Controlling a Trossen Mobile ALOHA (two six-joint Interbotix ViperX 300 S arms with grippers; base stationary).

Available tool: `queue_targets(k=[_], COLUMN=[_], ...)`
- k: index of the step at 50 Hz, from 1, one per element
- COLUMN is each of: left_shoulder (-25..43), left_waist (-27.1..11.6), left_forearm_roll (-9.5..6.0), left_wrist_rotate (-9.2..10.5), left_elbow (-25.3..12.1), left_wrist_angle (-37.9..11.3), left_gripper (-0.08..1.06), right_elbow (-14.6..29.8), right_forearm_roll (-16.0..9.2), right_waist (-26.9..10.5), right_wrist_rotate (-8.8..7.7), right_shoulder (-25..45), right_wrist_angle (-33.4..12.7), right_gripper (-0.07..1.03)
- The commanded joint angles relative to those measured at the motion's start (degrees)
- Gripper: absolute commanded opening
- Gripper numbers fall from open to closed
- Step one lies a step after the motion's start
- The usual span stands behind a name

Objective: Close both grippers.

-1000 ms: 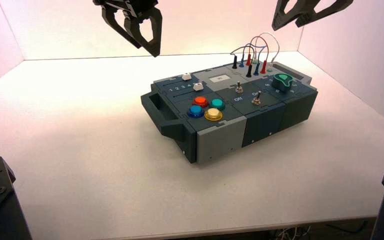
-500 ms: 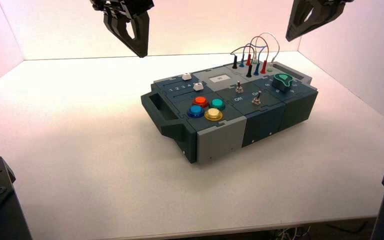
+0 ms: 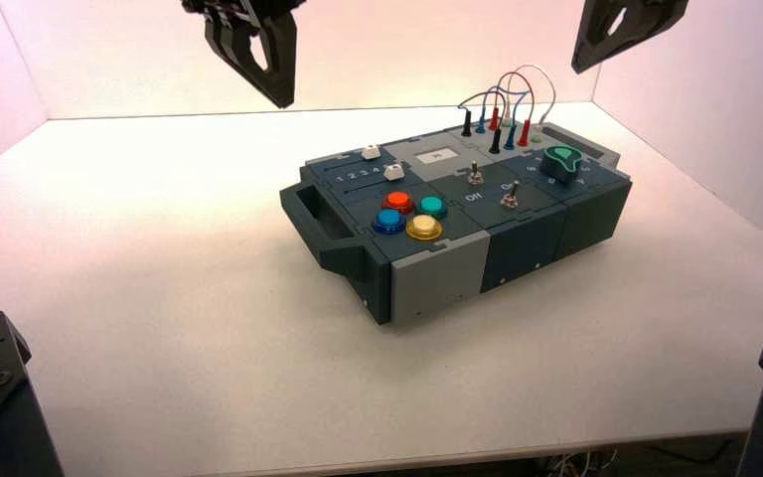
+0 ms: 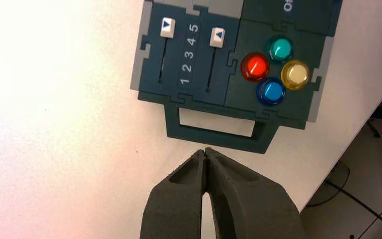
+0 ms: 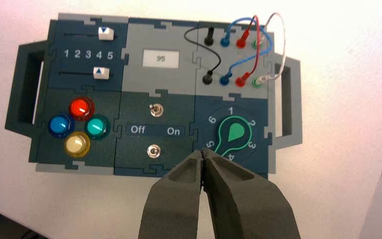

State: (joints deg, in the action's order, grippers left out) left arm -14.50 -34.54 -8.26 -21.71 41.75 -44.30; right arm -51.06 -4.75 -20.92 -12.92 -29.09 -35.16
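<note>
- Overhead, two tools hang high above the bench, well clear of the box: the left tool above the bench's far left part, the right tool near the far right corner.
- Left tool: its two black fingers meet at the tips, pressed together, holding nothing; in its wrist view it floats over bare bench just off the box's handle.
- Right tool: its two fingers are likewise pinched tip to tip and empty; in its wrist view the tips sit over the box's edge near the green knob.
- Box parts, counted: four round buttons in a cluster, namely red, blue, teal and yellow.
- Two sliders with white caps beside a printed scale 1 to 5, the far cap near 5, the other between 4 and 5.
- Two small toggle switches either side of an Off/On label.
- One green knob ringed by numbers 1 to 6; one small display reading 95.
- Eight plug sockets in two rows, joined by looping black, blue, red and white wires.
- Two handles, one at each end of the box.
- Against the view one second ago: both tools then stood with fingers spread wide; half a second ago they had already drawn nearly together. Now both are fully pinched, and the right tool sits slightly lower and further right. The box has not shifted.
</note>
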Motion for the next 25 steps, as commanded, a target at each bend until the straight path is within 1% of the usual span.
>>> queue_targets(k=[1, 25], left_shoulder=[-2.4, -3.1], left_waist=[0.4, 0.4], left_forearm_roll=[-0.18, -0.18], left_wrist_rotate=[-0.18, -0.09], left_elbow=[-1.7, -1.4], left_wrist_angle=[0.4, 0.4], left_gripper=[-0.03, -0.03], right_elbow=[0.7, 0.4], right_forearm_roll=[0.2, 0.1], right_waist=[-0.2, -0.3], right_wrist_rotate=[-0.18, -0.09], right_shoulder=[-1.0, -1.5], right_wrist_angle=[0.8, 0.9], right_gripper=[-0.02, -0.02])
